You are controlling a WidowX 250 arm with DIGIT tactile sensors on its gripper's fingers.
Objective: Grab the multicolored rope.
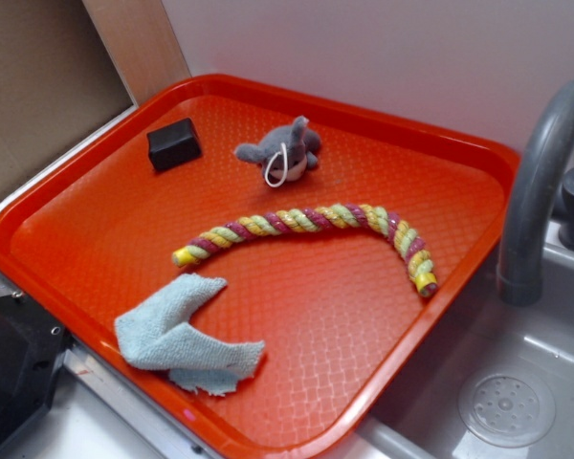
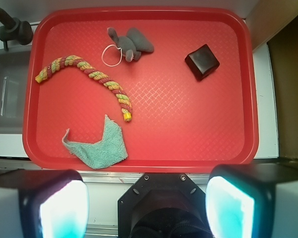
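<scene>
The multicolored rope [image 1: 311,224] lies curved across the middle of the red tray [image 1: 478,153], its yellow, pale green and pink strands twisted together. In the wrist view the rope [image 2: 92,76] runs from upper left down to the tray's middle. My gripper [image 2: 146,208] is open and empty, high above the tray's near edge, far from the rope. Its two fingers [image 2: 59,210] stand wide apart at the bottom of the wrist view. The gripper does not show in the exterior view.
A light blue cloth [image 1: 182,335] lies crumpled near the tray's front, also in the wrist view [image 2: 99,147]. A grey plush toy [image 1: 282,148] with a white loop and a black block [image 1: 174,145] sit at the back. A grey faucet [image 1: 536,191] and sink [image 1: 507,406] stand right.
</scene>
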